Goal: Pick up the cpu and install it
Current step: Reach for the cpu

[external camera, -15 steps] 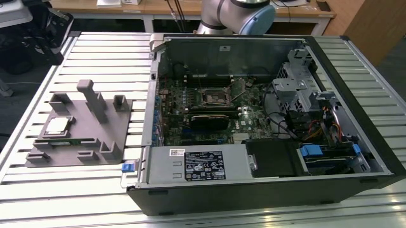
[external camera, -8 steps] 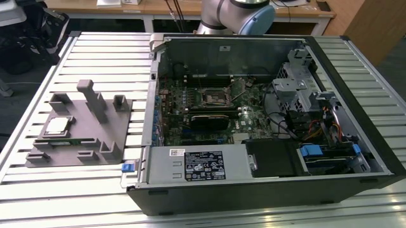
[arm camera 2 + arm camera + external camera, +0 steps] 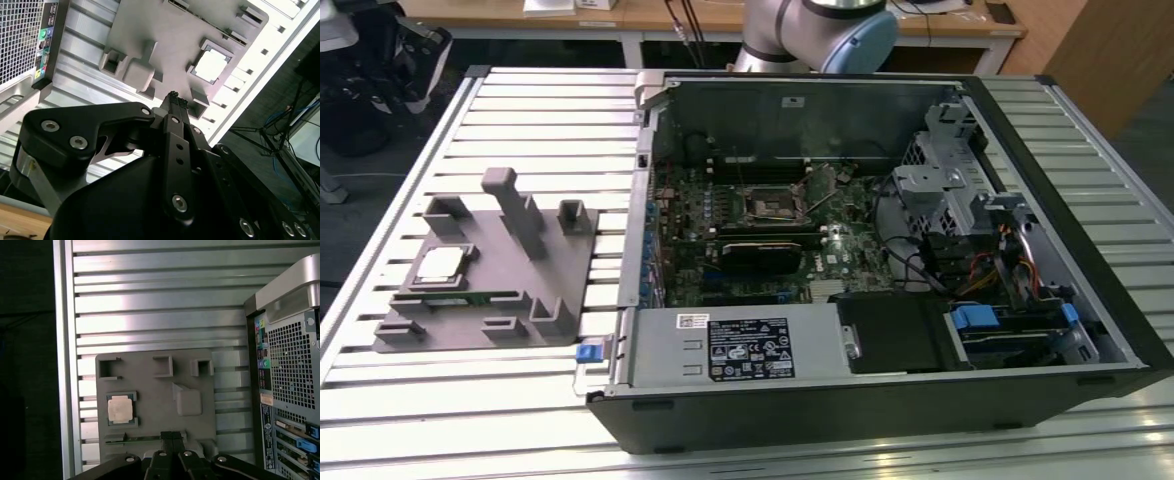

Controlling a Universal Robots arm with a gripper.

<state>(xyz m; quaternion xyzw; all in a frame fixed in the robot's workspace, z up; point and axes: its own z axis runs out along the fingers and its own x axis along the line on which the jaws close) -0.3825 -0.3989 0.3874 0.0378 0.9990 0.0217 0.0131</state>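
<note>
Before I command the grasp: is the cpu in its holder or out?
In. The cpu lies flat in its framed recess on the grey holder, apart from the gripper.

The cpu (image 3: 120, 409) has a gleaming metal top, the tray (image 3: 150, 387) is matt grey plastic, the ribbed table (image 3: 150, 305) shiny metal
</note>
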